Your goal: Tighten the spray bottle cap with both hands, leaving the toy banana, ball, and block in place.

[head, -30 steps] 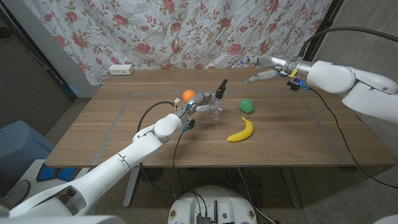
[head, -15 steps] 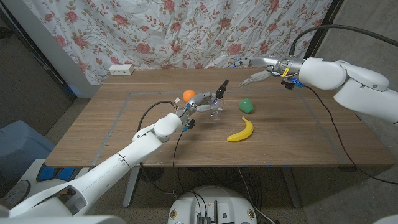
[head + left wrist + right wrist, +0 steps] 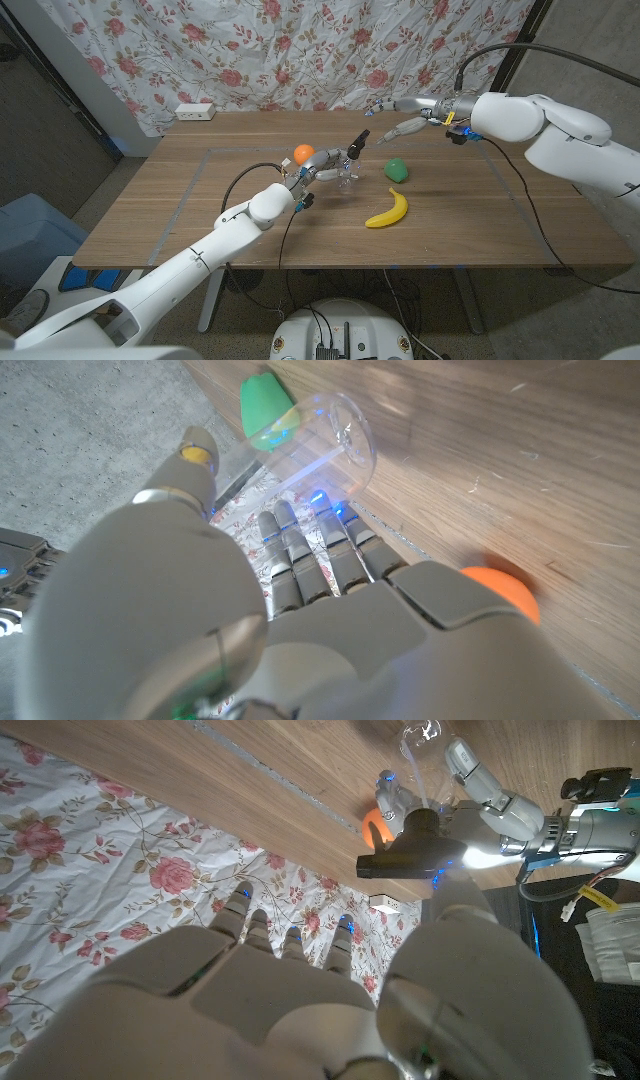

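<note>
Floral cloth hangs behind the wooden counter (image 3: pixel 180 215). Mid-counter, the left hand (image 3: pixel 322 168) grips the clear spray bottle (image 3: pixel 347 166), tilted, black cap (image 3: pixel 358 139) pointing toward the right hand (image 3: pixel 405 118), whose fingers (image 3: pixel 403 127) are spread, holding nothing, near the cap. The toy banana (image 3: pixel 388 210), green block (image 3: pixel 397 169) and orange ball (image 3: pixel 303 153) lie around. The bottle looks light, slick and thin-walled; twist at the stiff cap.

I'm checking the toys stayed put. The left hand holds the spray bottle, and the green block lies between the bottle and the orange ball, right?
Not quite. The head view shows the left hand holding the spray bottle, but the bottle lies between the orange ball and the green block.
</note>
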Available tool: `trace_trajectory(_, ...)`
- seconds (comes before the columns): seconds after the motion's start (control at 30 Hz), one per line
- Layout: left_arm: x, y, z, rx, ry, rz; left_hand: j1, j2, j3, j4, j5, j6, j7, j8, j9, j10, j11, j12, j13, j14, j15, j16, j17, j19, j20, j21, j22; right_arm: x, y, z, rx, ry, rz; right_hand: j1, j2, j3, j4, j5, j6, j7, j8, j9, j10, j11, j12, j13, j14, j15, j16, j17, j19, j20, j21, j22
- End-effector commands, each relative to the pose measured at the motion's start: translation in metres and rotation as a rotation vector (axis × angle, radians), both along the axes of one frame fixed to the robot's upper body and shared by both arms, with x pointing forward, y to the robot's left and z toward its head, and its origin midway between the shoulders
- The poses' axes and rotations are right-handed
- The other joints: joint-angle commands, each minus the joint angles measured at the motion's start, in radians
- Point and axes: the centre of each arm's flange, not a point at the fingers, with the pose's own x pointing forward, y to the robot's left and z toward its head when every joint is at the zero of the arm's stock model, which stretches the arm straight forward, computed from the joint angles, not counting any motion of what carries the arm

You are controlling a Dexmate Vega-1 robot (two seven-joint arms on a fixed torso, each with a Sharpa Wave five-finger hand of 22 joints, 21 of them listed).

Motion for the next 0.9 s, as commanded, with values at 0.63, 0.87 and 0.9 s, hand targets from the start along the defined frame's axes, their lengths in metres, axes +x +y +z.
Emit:
trace_trajectory(0.63, 0.000, -0.001, -0.003, 0.023, 0.000, 0.001, 0.025, 0.077, -0.015, -0.001, 0.005, 0.040, 0.018, 0.020, -0.004, 0.018, -0.003, 0.012, 0.013, 0.012, -0.132, 0.009, 0.005, 0.009, -0.076, -0.001, 0.004, 0.008, 0.029, -0.009, -0.023, -0.012, -0.032, -0.020, 0.011, 0.004, 0.004, 0.002, 0.075, 0.019, 0.035, 0.009, 0.003, -0.002, 0.017, 0.004, 0.016, -0.008, 0.021, 0.009, 0.018, -0.006, 0.020, 0.004)
trace_trajectory(0.87, 0.001, -0.001, -0.003, 0.023, -0.006, 0.002, 0.027, 0.081, -0.018, -0.001, 0.005, 0.042, 0.018, 0.024, -0.005, 0.020, -0.002, 0.013, 0.016, 0.013, -0.130, 0.010, 0.005, 0.009, -0.076, -0.001, 0.004, 0.010, 0.034, -0.011, -0.028, -0.008, -0.035, -0.028, 0.012, 0.002, 0.005, 0.001, 0.090, 0.027, 0.042, 0.011, 0.005, -0.002, 0.018, 0.004, 0.020, -0.009, 0.023, 0.009, 0.027, -0.004, 0.022, 0.004)
trace_trajectory(0.9, 0.001, -0.002, -0.002, 0.024, -0.007, 0.001, 0.027, 0.080, -0.018, -0.002, 0.005, 0.042, 0.018, 0.024, -0.006, 0.020, -0.002, 0.013, 0.016, 0.014, -0.130, 0.010, 0.005, 0.010, -0.076, -0.001, 0.004, 0.010, 0.035, -0.011, -0.030, -0.006, -0.039, -0.031, 0.012, 0.001, 0.006, 0.001, 0.093, 0.030, 0.044, 0.012, 0.006, -0.002, 0.018, 0.004, 0.020, -0.009, 0.023, 0.010, 0.028, -0.004, 0.022, 0.004)
